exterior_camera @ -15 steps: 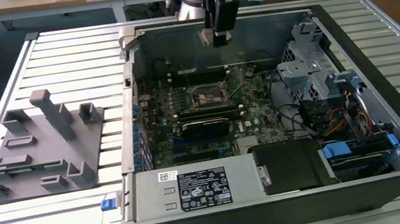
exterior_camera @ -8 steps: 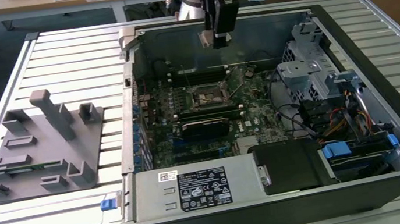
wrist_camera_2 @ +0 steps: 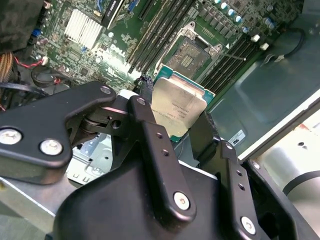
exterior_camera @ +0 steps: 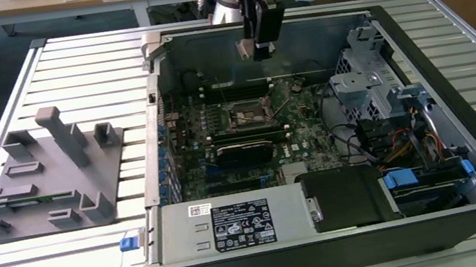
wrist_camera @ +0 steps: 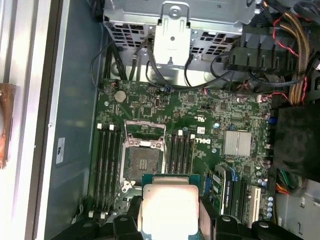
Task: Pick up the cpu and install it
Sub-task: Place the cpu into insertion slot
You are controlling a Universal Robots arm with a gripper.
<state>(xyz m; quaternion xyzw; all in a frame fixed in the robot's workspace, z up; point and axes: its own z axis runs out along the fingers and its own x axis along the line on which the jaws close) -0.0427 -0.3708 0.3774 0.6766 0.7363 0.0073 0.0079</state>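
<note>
The cpu, a flat square chip with a silver metal top and a green rim, sits between the black fingers of my gripper, which is shut on it. In the first wrist view the cpu hangs above the motherboard, close to the open metal-framed socket. That socket lies just beyond the chip in the second wrist view. In the exterior view my gripper hovers over the back part of the open computer case, higher than the socket and behind it.
Memory slots flank the socket on both sides. A drive cage and bundled cables fill the case at the exterior view's right, and a power supply sits at its front. A grey fixture block rests on the slatted table.
</note>
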